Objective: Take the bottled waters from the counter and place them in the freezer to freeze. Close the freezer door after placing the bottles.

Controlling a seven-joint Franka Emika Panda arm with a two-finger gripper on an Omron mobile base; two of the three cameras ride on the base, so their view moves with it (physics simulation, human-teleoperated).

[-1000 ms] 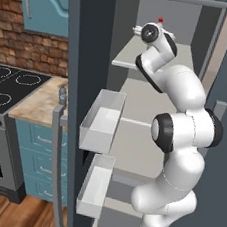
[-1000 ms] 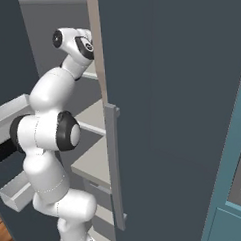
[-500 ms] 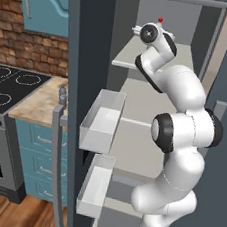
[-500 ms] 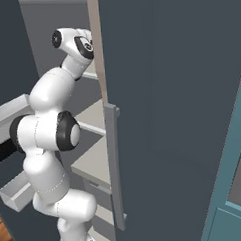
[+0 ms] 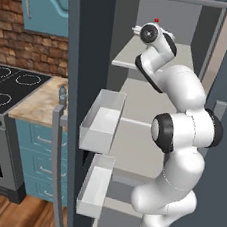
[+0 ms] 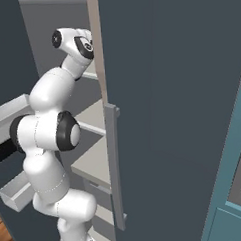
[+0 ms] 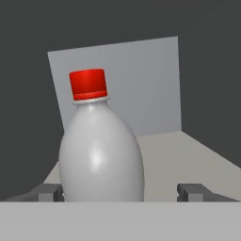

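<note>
I have the arm [image 5: 178,133] reaching up into the open freezer [image 5: 158,50], wrist at the upper shelf [image 5: 123,56] in the upper centre of the left base view. The same wrist sits in the upper left of the right base view, partly behind the edge of a tall dark slate panel [image 6: 166,90] that carries a grey vertical bar handle [image 6: 114,163].

Hand view: the whitish bottle with red cap [image 7: 100,150] stands upright at centre-left of the frame on the pale shelf floor. The gripper [image 7: 122,192] has its jaws spread wide. The left fingertip [image 7: 47,192] is just beside the bottle's lower left flank; the right fingertip [image 7: 195,191] stands clear of the bottle, with shelf showing between them. I read the jaws as released, bottle not clamped. In the left base view only the red cap shows, a speck above the wrist.

The freezer door [image 5: 73,105] stands open at the left of centre in the left base view, two white bins [image 5: 102,119] on its inner face.

The grey-blue bottle [image 5: 63,95] stands on the counter [image 5: 36,101] at mid-left, just beside the door edge, partly hidden. The stove top [image 5: 8,85] lies at far left.
</note>
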